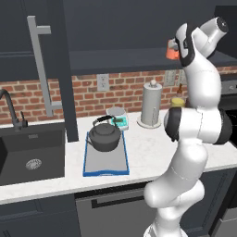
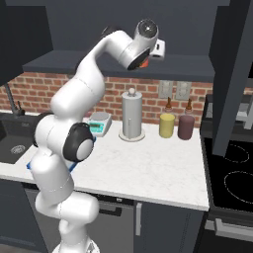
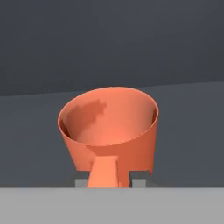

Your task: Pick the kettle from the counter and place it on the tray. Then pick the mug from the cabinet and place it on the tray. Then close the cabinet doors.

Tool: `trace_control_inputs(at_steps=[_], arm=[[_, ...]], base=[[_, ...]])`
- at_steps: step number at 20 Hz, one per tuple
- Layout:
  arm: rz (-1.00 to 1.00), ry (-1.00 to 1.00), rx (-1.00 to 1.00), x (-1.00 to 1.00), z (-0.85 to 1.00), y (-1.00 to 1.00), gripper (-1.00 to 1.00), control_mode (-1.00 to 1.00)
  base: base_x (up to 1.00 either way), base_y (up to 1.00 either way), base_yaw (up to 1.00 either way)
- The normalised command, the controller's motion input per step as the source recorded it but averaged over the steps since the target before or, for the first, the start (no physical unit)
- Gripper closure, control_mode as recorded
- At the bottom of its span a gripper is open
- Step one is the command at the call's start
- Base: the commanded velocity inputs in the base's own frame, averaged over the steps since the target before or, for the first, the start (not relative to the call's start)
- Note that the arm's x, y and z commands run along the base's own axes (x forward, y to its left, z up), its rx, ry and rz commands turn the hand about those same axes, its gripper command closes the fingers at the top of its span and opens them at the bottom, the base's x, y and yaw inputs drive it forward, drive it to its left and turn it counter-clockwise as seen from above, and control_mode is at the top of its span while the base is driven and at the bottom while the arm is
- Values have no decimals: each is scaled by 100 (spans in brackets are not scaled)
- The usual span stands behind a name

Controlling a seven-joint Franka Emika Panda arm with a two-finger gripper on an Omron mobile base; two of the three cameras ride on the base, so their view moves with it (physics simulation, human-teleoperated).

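1. Mug [image 3: 109, 131]: small, orange, upright on the dark shelf [image 1: 120, 59] inside the upper cabinet [image 2: 163, 29]. In the hand view its side handle points to 6 o'clock, straight at the camera. In the left base view it shows as an orange patch just at 9 o'clock of the wrist.

2. Hand [image 3: 110, 180]: raised to shelf height. Its two grey fingertips [image 3: 81, 182] sit tight against either side of the mug's handle, so it looks closed on that handle.

3. Kettle [image 1: 105, 135]: squat and dark, with an arched handle, standing on the far end of the tray [image 1: 107, 166].

4. Tray: grey with a blue rim, flat on the tabletop [image 1: 148, 152]; its near half is bare.

5. Digital scale [image 1: 117, 116]: at 1 o'clock of the kettle, against the wall.

6. Paper-towel cylinder [image 2: 132, 116]: silver and upright, at 3 o'clock of the scale.

7. Yellow jar [image 2: 167, 125] and dark red jar [image 2: 186, 126]: side by side at 3 o'clock of the cylinder.

8. Cabinet doors: the left door [image 1: 55, 65], with a grey bar handle, and the right door [image 2: 232, 64] both stand open, flanking the arm's reach.

9. Room: white speckled tabletop, black sink [image 1: 30, 155] and faucet at its left end, red brick wall [image 1: 88, 95] with outlets, black cooktop [image 2: 232, 178] at its right end.
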Motion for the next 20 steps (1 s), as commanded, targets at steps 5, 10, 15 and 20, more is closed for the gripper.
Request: trace_control_inputs(at_steps=[5,10,15,20], arm=[[0,0,0,0,-7,6,100,-100],[2,0,0,-24,0,1,100,-100],[8,1,0,-71,0,8,100,-100],[6,0,0,-88,0,22,100,-100]], base=[[0,0,0],[0,0,0],[0,0,0],[0,0,0]])
